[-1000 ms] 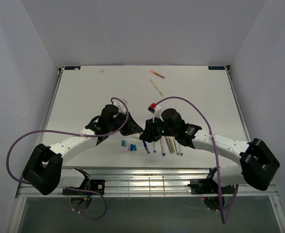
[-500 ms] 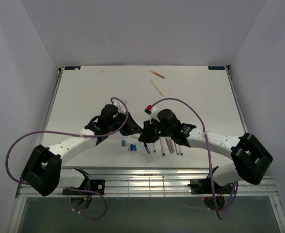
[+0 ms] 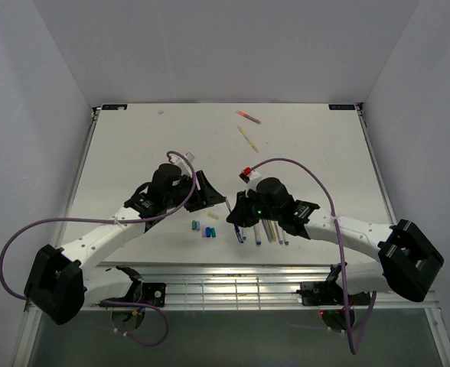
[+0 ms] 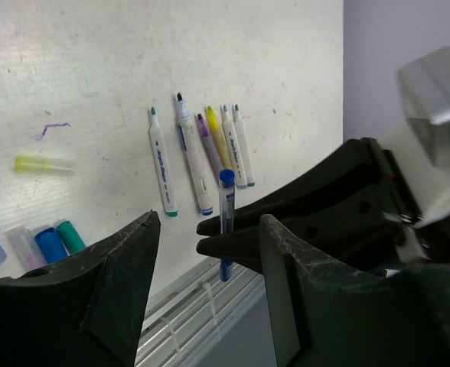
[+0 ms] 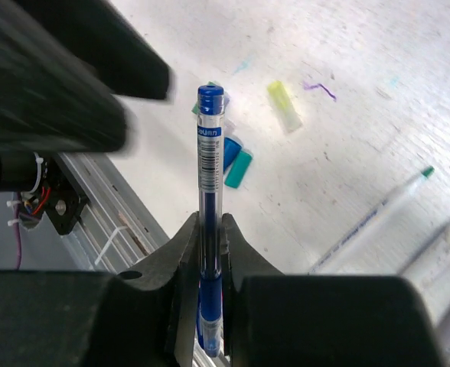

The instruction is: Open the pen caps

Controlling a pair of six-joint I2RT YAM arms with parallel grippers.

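Top view: over the desk's (image 3: pixel 133 145) front half, the left gripper (image 3: pixel 212 200) has sprung apart as the right gripper (image 3: pixel 238 220) tightened.

Left wrist: its fingers (image 4: pixel 122 260) flank the upright blue pen (image 4: pixel 226 200) without touching.

Right wrist: jaws clamped on the barrel (a handover, likely). I cannot tell whether its cap is still on. Loose pen caps (image 5: pixel 233 157) lie below.

Overhead camera looks down on the whole table (image 3: pixel 309 153) from 6 o'clock; both close wrist cameras share the blue pen (image 4: pixel 226 200).
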